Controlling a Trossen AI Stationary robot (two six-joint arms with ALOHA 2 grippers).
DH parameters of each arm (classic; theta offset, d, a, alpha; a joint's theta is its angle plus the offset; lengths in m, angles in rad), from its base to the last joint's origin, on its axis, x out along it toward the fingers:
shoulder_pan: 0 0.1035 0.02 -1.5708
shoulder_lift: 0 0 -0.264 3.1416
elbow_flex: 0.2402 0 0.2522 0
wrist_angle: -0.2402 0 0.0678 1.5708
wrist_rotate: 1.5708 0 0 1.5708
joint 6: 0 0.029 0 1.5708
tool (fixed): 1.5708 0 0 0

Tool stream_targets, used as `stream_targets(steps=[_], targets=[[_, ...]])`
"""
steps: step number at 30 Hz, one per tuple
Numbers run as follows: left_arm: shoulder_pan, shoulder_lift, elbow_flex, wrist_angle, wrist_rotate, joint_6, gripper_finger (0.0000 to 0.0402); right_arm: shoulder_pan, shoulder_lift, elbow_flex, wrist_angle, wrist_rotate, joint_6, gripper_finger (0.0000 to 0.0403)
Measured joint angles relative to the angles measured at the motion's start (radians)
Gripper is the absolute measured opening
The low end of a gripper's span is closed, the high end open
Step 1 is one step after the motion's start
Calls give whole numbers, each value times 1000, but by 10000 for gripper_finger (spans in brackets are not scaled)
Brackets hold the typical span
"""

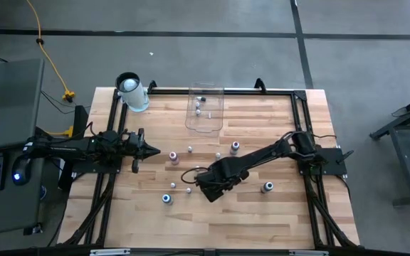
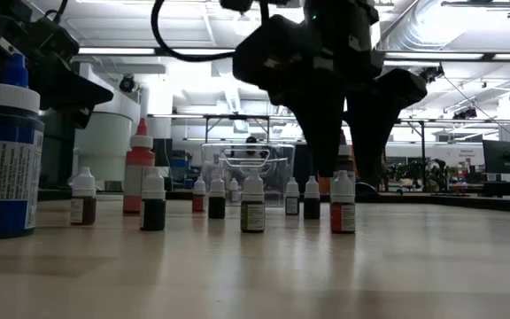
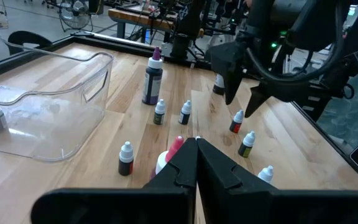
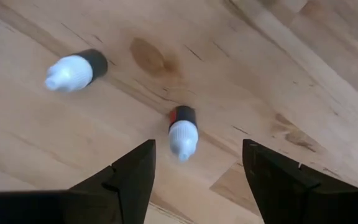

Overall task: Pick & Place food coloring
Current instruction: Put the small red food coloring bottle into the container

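The right gripper [image 4: 194,171] hangs directly over a red-banded food coloring bottle [image 4: 183,130], jaws wide and empty, evidently lined up to straddle it. The bottle stands mid-table. The left gripper [image 3: 196,163], shut and empty, waits left.

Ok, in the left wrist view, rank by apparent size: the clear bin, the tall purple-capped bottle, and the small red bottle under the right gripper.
1. Clear bin, largest by far.
2. Purple-capped bottle.
3. Small red bottle, smallest.
The red bottle stands nearer the camera yet still looks smaller, so their order looks reliable.
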Motion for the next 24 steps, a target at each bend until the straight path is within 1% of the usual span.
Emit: stream_targets(steps=[6, 12, 16, 24], targets=[[0, 0, 0, 0, 0, 0, 1, -4, 7, 0, 9, 4, -14, 221], [0, 0, 0, 0, 0, 0, 1, -7, 10, 0, 14, 10, -23, 204], [0, 0, 0, 0, 0, 0, 1, -6, 22, 0, 27, -17, -38, 192], [0, 0, 0, 0, 0, 0, 1, -6, 27, 0, 36, -8, -47, 173]])
